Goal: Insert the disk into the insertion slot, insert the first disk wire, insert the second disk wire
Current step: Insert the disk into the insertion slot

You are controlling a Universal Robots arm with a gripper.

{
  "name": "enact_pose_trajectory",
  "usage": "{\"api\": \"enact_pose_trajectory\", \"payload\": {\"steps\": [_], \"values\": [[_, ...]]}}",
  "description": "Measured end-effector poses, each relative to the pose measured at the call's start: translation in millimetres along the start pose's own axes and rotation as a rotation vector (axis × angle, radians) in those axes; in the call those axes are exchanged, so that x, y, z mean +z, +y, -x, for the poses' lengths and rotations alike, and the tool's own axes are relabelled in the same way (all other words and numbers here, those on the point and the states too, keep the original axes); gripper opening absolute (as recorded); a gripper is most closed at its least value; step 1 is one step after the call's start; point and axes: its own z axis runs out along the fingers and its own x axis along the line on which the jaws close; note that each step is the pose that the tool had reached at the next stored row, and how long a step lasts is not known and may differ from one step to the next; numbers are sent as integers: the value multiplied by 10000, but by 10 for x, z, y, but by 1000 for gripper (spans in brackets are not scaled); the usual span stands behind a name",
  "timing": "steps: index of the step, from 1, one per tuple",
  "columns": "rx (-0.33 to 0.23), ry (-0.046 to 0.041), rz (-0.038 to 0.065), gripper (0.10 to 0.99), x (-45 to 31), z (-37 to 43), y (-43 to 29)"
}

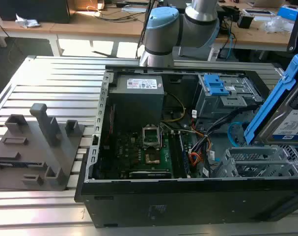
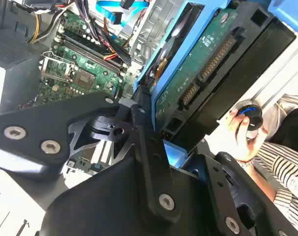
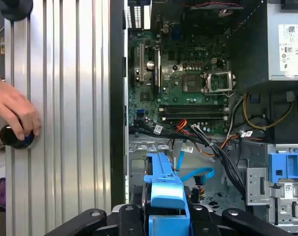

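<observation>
The black gripper (image 3: 166, 219) fingers (image 3: 131, 219) are pinching the grey hard drive in its bright blue plastic carrier (image 1: 281, 110), pressing on both carrier sides. The drive is hanging tilted at the exterior view's right edge, just over the silver perforated sheet-metal drive cage (image 1: 252, 164) (contact unclear). Black and orange cables (image 1: 200, 147) are crowding beside the cage. A person's hand (image 3: 13, 115) is gripping a black knob (image 3: 11, 137).

Place: a robot lab or workshop.
Bench: a metal bench (image 1: 55, 81) made of long silver strips.
Robot: a big arm (image 1: 161, 32) stands on it.
Computer: an open computer case (image 1: 139, 199) with its parts showing.
Behind: wooden desks (image 1: 50, 27) with loose cables.
</observation>
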Motion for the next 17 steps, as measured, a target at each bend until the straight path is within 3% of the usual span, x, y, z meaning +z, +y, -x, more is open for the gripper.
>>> {"api": "enact_pose_trajectory", "payload": {"steps": [4,15,17], "values": [[1,17,0,369,82,0,-3],[1,17,0,369,222,1,-8],[1,15,0,369,322,2,-12]]}}
